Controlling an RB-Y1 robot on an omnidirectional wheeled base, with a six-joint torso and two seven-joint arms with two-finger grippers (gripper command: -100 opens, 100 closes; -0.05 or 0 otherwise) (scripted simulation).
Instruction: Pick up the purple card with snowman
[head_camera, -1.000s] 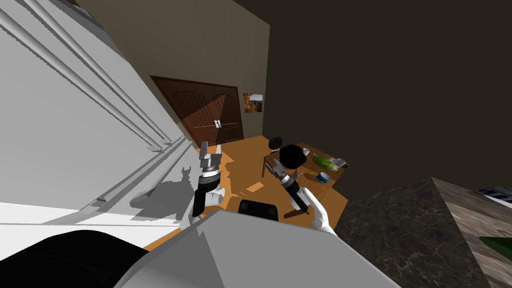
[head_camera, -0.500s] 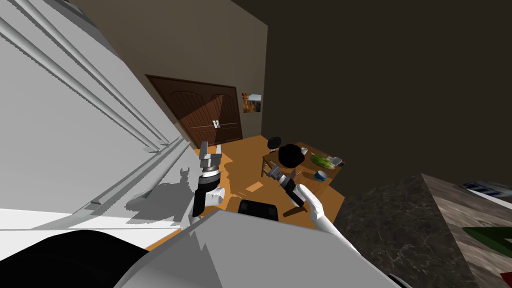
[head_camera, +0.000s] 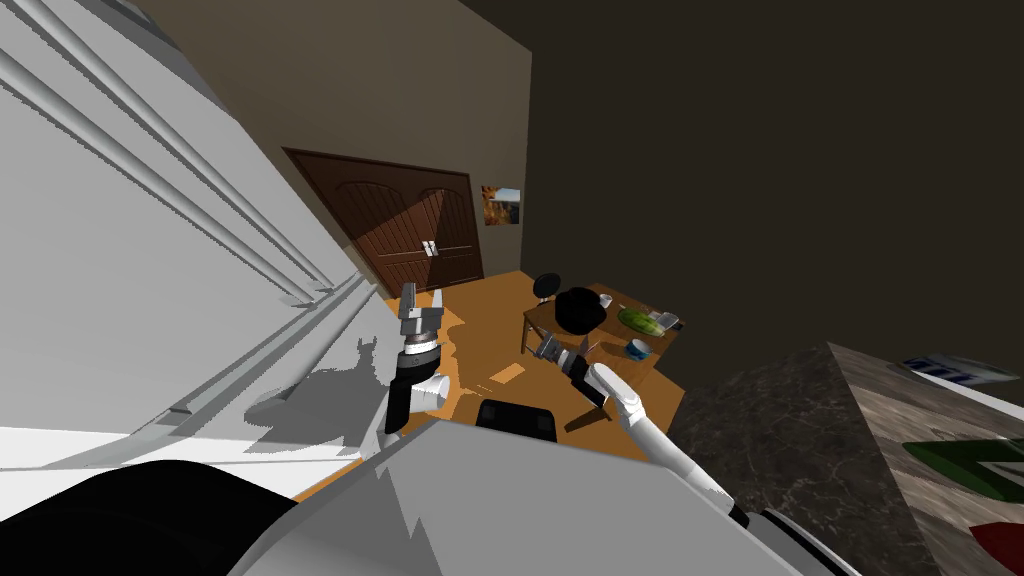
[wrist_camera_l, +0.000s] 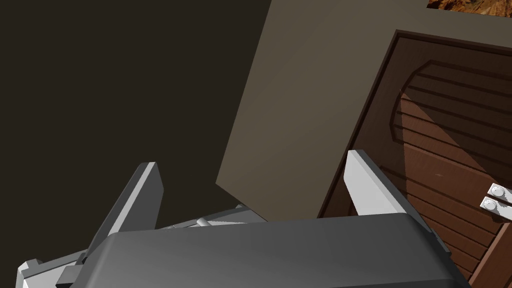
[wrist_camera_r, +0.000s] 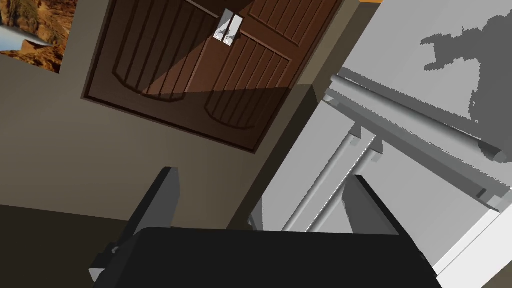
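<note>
Flat card-like things lie on the grey wood-grained counter beside the dark stone at the far right: a blue and white one (head_camera: 950, 368), a green one (head_camera: 965, 465) and a red one (head_camera: 1000, 545) cut by the picture's edge. I cannot tell a snowman or a purple colour on any of them. My left gripper (head_camera: 420, 300) (wrist_camera_l: 250, 160) is raised beside the white cabinet, open and empty. My right gripper (head_camera: 548, 345) (wrist_camera_r: 264, 174) is held out over the orange floor, well short of the counter, also open and empty.
A tall white cabinet (head_camera: 150, 250) with long bar handles fills the left. A brown double door (head_camera: 420, 235) stands ahead. A small wooden table (head_camera: 610, 335) carries a green plate (head_camera: 640, 320) and a blue cup (head_camera: 636, 349), with a black round chair (head_camera: 578, 310) beside it.
My view has swung so the counter slides further in from the right; the green and red flat things have come further into sight. More of my right arm shows. Both grippers stay open.
</note>
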